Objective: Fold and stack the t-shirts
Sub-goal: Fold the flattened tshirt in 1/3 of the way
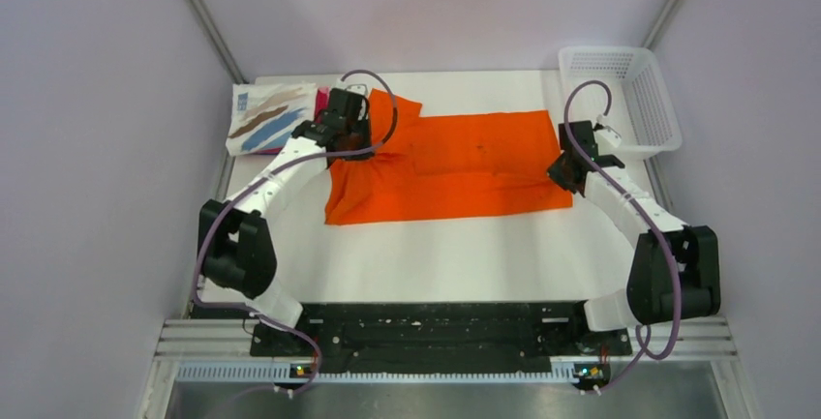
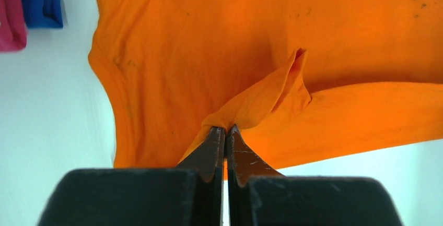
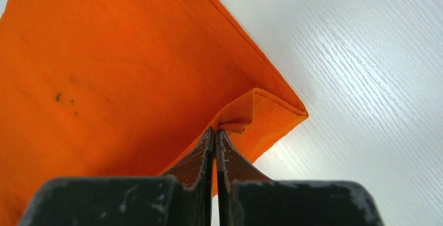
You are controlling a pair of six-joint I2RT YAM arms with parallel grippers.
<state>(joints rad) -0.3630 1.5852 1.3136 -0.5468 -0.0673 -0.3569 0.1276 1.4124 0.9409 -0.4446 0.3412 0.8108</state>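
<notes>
I see the orange t-shirt point(image 1: 455, 163) spread mid-table point(image 1: 436, 254); it looks thin, limp and light. My left gripper point(image 2: 225, 130) is closed, pinching a fold at its left end, and my right gripper point(image 3: 214, 131) pinches its right hem corner. Hems seem the surest holds.

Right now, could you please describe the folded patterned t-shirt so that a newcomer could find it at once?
Start at the white table and go to its far left corner, just left of the spread orange t-shirt. The folded t-shirt lies there. It alone is white with blue and brown brush strokes; its neighbours, the orange one and a pink t-shirt, are plain.
</notes>
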